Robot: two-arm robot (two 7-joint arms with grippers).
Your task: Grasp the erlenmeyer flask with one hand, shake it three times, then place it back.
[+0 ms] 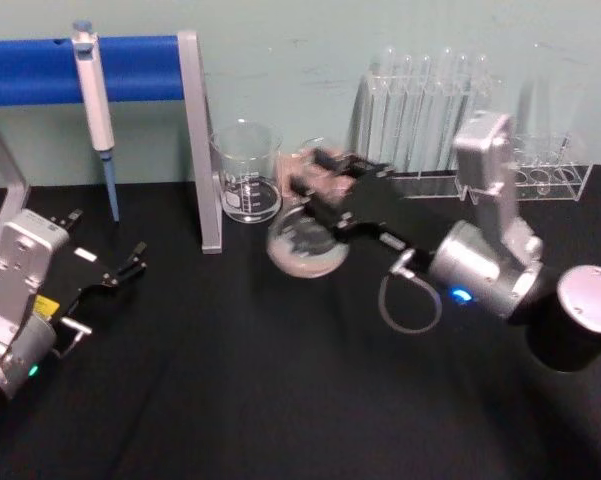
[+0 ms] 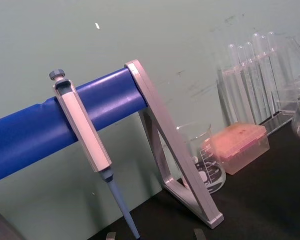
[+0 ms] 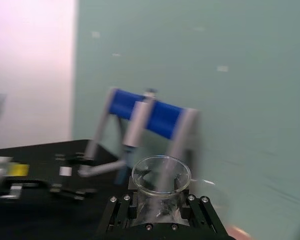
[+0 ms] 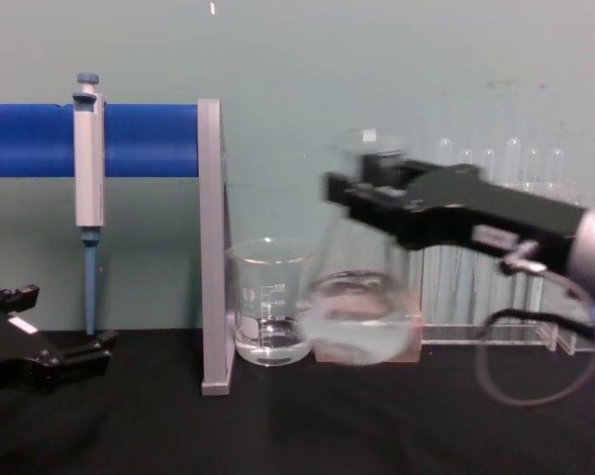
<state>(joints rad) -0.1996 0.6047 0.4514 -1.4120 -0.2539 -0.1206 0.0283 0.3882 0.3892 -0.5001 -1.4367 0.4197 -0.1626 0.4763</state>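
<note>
The erlenmeyer flask [image 4: 361, 322] hangs above the black table, tilted and blurred, with a little clear liquid in its wide base [image 1: 306, 243]. My right gripper [image 4: 368, 193] is shut on the flask's neck from the right. In the right wrist view the flask's flared rim [image 3: 161, 176] sits between the black fingers [image 3: 119, 214]. My left gripper [image 1: 108, 258] rests open and low at the table's left side, well away from the flask, holding nothing.
A glass beaker [image 1: 248, 175] stands just left of the flask, beside a grey stand post [image 1: 202, 140] with a blue bar and a hanging pipette [image 1: 97, 110]. Behind are a pink box [image 2: 239, 147] and a test tube rack [image 1: 430, 110]. The black cylinder [image 1: 585, 315] at the right is part of my right arm.
</note>
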